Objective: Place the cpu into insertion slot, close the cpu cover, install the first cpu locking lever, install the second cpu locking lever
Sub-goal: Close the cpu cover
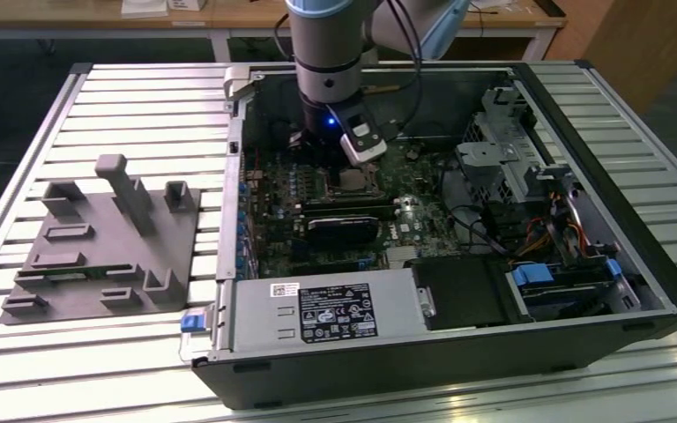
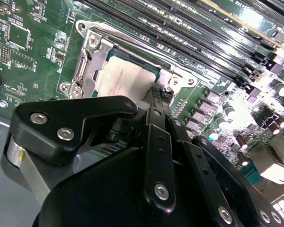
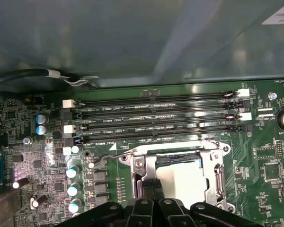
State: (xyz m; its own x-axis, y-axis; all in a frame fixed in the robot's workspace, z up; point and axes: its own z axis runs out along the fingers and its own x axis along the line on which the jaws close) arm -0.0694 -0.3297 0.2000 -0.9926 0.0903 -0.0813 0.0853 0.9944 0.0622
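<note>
First wrist view: one flat square silvery-grey cpu point(image 3: 182, 178) lies face up in the dark-framed square insertion slot point(image 3: 175, 157), its edges parallel to the memory slots. One thin silvery metal cpu cover point(image 3: 212, 172) with a cut-out window appears to lie flat around it, the chip showing through. The black gripper point(image 3: 154, 187) stands over one side of the cover, its two fingers clenched together with nothing seen between them; whether they touch the metal I cannot tell. Four long narrow black memory slots point(image 3: 156, 125) run side by side just beyond the socket on the green circuit board point(image 3: 270, 165).

Exterior view: the grey robot arm point(image 1: 332, 44) drops from upper middle into the open black computer case point(image 1: 598, 211). One grey moulded fixture point(image 1: 103, 238) sits at middle left on the slatted metal table point(image 1: 138, 88).
</note>
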